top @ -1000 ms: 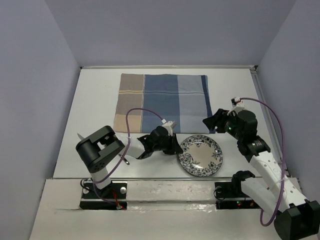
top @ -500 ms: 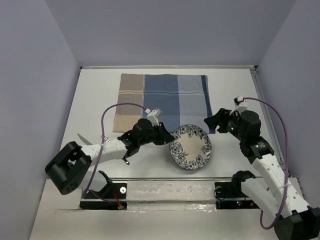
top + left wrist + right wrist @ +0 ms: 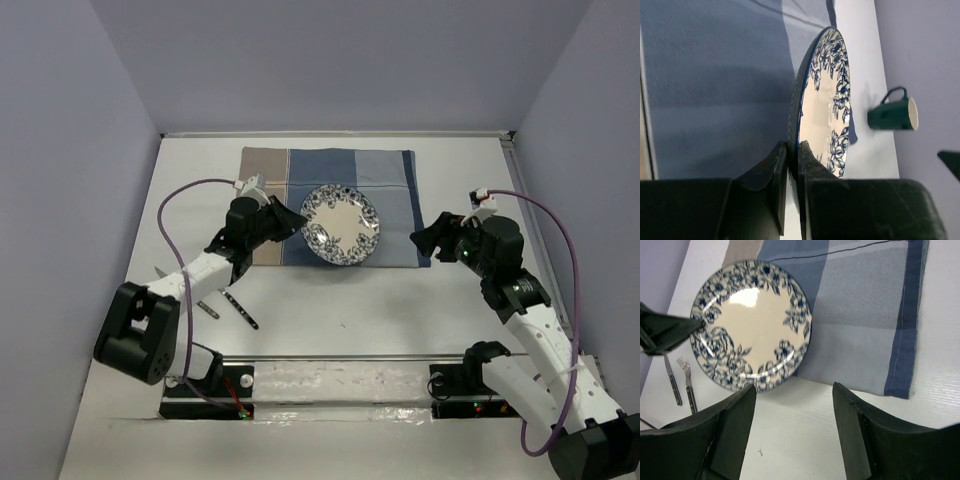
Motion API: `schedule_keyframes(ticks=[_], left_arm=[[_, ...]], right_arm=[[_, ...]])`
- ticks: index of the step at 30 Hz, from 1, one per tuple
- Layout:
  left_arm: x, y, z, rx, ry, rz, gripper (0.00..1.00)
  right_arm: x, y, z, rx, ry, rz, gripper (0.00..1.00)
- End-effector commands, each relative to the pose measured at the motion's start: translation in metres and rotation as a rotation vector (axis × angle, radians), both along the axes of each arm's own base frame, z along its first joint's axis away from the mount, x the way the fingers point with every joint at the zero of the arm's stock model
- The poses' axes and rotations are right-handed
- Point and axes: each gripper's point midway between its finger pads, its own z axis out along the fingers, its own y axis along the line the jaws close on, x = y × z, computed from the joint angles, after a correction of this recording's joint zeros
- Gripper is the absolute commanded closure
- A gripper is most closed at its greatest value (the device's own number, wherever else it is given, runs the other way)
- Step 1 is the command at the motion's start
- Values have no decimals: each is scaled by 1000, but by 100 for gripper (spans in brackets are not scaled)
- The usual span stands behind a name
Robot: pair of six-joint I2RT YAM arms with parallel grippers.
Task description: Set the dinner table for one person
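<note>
The dinner table [image 3: 340, 300] is the white top that fills the overhead view. The blue-and-tan striped placemat [image 3: 385, 180] lies flat on its 12 o'clock half.

The left gripper [image 3: 290, 222] is clamped on the floral plate [image 3: 341, 225], biting the rim at the plate's 9 o'clock edge. In the left wrist view the 2 fingers [image 3: 810, 165] pinch the thin rim from both faces, with the plate [image 3: 825, 100] seen nearly edge-on. The plate is over the middle of the placemat, toward the cloth's 6 o'clock edge, and looks tilted. Whether its far rim touches the cloth cannot be told.

The right gripper [image 3: 425, 240] sits at 3 o'clock from the plate, just off the placemat's 4 o'clock corner, above bare table. Its jaws stand wide apart with nothing between them. In the right wrist view the gripper [image 3: 793, 390] frames the plate [image 3: 752, 322] and the cloth from a distance.

A knife [image 3: 671, 380] and a fork [image 3: 688, 382] lie side by side on the table at 7 o'clock from the plate, off the placemat. A dark green mug [image 3: 892, 114] with a pale inside shows in the left wrist view beyond the plate, off the cloth.
</note>
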Motion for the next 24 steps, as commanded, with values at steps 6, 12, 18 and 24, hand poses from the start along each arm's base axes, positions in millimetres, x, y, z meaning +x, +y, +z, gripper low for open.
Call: schedule_keyframes(ticks=[6, 12, 18, 24], left_arm=[[101, -1, 106, -177, -275, 61, 100], [125, 15, 86, -156, -249, 120, 100], [137, 27, 63, -135, -216, 147, 100], [145, 42, 36, -88, -192, 189, 100]], right_arm=[[5, 3, 12, 4, -31, 18, 32], [6, 4, 8, -1, -19, 27, 32], [8, 5, 3, -5, -12, 29, 32], [8, 4, -4, -2, 4, 25, 31]])
